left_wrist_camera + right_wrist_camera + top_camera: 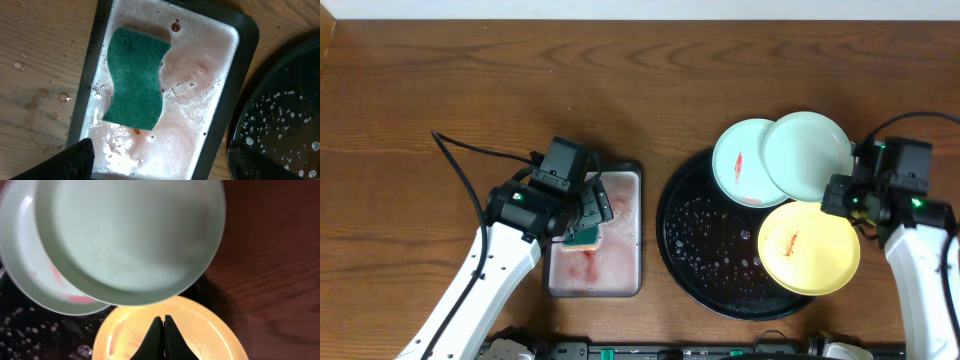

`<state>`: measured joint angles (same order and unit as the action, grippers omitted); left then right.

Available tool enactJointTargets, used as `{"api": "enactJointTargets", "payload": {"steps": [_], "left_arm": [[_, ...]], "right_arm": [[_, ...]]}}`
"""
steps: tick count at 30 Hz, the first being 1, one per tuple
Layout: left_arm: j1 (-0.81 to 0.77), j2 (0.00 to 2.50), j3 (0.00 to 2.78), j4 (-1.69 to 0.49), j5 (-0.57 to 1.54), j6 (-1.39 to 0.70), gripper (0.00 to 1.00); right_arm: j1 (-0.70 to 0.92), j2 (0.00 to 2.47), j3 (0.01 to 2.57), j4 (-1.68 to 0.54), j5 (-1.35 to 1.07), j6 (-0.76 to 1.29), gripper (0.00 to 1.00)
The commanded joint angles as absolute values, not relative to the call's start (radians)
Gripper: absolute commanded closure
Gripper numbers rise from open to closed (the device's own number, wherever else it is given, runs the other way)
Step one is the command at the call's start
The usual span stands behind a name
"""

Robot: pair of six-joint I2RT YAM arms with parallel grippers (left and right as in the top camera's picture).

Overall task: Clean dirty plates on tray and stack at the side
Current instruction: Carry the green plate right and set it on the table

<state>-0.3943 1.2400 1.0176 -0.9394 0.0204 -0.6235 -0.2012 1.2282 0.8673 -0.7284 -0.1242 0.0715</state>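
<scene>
The black tray [705, 260] lies right of centre, wet with droplets. Three plates rest on its right side. A mint plate [740, 165] has a red smear. A second mint plate [808, 153] with no smear overlaps it on top. A yellow plate [810, 248] with a red smear hangs over the tray's right rim. My right gripper [842, 195] is shut and empty. In the right wrist view its tips [163, 320] hover over the yellow plate [210, 335], below the top mint plate [130, 235]. My left gripper [160, 156] is open above the green sponge [136, 77].
A rectangular grey metal pan [620, 285] left of the tray holds pinkish soapy water and the sponge [585, 238]. In the left wrist view the pan's rim [240, 90] nearly touches the tray [285, 120]. Water drops spot the wooden table left of the pan.
</scene>
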Motion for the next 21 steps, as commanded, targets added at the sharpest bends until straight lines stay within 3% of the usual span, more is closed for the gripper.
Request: {"api": "enactJointTargets", "payload": {"steps": [1, 16, 19, 21], "left_arm": [[-0.390, 1.243, 1.018, -0.945, 0.015, -0.614, 0.14], [-0.390, 1.243, 1.018, -0.944, 0.015, -0.614, 0.14], [-0.390, 1.243, 1.018, -0.944, 0.015, -0.614, 0.15], [-0.390, 1.243, 1.018, -0.944, 0.015, -0.614, 0.14]], "right_arm": [[-0.197, 1.176, 0.863, -0.728, -0.140, 0.109, 0.99], [-0.361, 1.201, 0.863, -0.688, -0.043, 0.297, 0.98], [-0.427, 1.262, 0.863, -0.662, -0.074, 0.337, 0.86], [-0.467, 1.361, 0.863, -0.608, -0.128, 0.335, 0.72]]}}
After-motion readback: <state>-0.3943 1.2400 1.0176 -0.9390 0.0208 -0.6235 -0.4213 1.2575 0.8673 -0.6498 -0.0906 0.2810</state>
